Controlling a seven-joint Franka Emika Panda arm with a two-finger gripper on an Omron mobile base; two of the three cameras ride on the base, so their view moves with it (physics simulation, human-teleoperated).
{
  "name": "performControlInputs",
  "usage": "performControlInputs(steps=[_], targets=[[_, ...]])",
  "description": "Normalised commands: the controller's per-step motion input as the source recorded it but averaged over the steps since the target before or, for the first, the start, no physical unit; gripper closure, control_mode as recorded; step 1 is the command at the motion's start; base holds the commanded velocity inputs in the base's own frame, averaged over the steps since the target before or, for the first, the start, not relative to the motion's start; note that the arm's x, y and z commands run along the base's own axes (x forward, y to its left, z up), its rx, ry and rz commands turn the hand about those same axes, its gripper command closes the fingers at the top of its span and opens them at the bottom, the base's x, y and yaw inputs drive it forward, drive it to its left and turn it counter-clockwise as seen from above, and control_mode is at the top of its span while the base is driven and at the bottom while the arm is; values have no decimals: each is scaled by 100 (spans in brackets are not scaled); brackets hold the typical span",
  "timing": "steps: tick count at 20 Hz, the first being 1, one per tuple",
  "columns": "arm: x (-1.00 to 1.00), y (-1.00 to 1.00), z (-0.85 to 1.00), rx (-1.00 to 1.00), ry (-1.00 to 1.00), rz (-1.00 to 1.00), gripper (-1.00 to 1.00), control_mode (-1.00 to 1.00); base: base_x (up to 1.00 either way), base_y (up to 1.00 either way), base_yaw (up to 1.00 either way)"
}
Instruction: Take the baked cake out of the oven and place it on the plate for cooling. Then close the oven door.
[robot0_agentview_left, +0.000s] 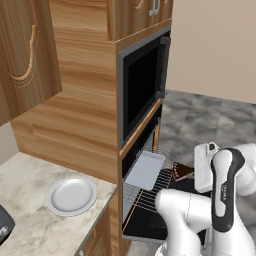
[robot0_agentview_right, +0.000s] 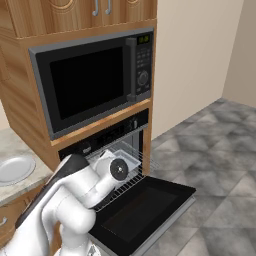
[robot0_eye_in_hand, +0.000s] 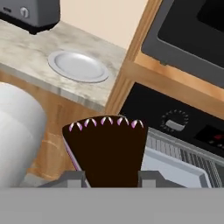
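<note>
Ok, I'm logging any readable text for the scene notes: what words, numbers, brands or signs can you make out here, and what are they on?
Nothing can be read for sure.
Black glass-fronted microwave: small green display at top right, digits too blurred.
Black built-in oven: knob tick marks and red display glow, no legible characters.
White robot arm: faint vertical lettering on its dark strip, too small to read.

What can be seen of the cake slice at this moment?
The cake slice is a dark chocolate-brown wedge with small pink dabs along its wide top edge and a thin pink line down one side. It sits upright between the fingers of the gripper, which is shut on it. In the left base view it hangs just outside the oven, above the pulled-out wire rack and apart from the grey tray.
</note>
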Motion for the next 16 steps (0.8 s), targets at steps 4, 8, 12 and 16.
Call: performControlInputs(steps=[4,8,12,16], targets=[[-3,52,74,-8,4,-6,100,-100,0,0,0],[0,59,77,-10,9,-6,100,-100,0,0,0],[-29,51,79,-10,8,-5,100,-100,0,0,0],[-58,49,59,-11,10,-4,100,-100,0,0,0]])
